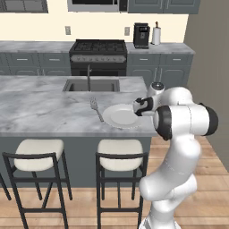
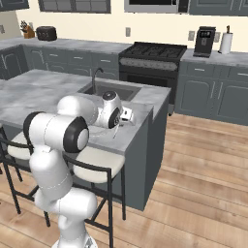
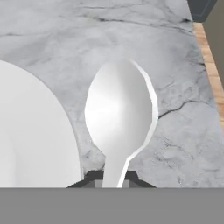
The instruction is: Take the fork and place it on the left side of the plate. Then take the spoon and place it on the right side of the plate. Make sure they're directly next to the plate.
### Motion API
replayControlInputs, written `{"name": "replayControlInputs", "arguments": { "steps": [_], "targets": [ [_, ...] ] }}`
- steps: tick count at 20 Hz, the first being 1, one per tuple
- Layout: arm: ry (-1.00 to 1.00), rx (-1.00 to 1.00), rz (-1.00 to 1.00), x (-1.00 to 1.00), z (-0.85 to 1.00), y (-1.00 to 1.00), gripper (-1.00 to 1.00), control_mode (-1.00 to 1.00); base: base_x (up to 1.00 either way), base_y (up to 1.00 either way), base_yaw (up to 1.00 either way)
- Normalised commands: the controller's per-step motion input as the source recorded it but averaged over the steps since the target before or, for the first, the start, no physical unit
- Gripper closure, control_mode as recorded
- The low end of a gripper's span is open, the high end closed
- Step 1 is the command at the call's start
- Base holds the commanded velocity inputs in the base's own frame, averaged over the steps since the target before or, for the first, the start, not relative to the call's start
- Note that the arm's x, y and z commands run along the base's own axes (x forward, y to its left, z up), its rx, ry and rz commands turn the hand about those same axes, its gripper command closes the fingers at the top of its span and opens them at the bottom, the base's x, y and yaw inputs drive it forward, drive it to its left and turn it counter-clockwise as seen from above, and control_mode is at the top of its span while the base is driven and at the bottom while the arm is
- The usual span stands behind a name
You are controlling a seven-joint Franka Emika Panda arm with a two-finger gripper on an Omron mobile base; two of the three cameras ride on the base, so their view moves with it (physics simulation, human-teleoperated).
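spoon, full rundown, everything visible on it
The spoon is pale silvery white and looks like smooth metal, with a broad oval bowl, faceted at its rim, tapering to a thin straight neck. In the hand view its handle runs down between the dark fingertips of the gripper, which is shut on it; the rest of the handle is hidden. The bowl faces the camera over grey marbled counter, just beside the white plate. Whether it touches the counter cannot be told.

island (image 1: pixel 40 107) grey marble; stools (image 1: pixel 38 156) cream-seated | walls (image 1: pixel 53 24) cream; floor (image 2: pixel 203 193) wood | cabinets (image 2: pixel 213 97) grey
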Motion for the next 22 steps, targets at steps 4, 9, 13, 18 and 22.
{"name": "replayControlInputs", "arguments": {
  "steps": [4, 9, 13, 18, 22],
  "targets": [
    [-0.02, 0.0, 0.0, 0.38, -0.05, 0.0, 1.0, -1.0, 0.0, 0.0, 0.0],
    [-0.08, 0.0, 0.0, 0.3, -0.01, 0.0, -1.0, -1.0, 0.0, 0.0, 0.0],
    [-0.15, 0.0, 0.0, 0.05, 0.0, 0.0, -1.0, -1.0, 0.0, 0.0, 0.0],
    [-0.18, 0.0, 0.0, 0.0, 0.0, 0.0, -1.0, -1.0, 0.0, 0.0, 0.0],
    [-0.25, 0.03, 0.0, -0.16, 0.2, 0.0, -1.0, -1.0, 0.0, 0.0, 0.0]
  ]
}}
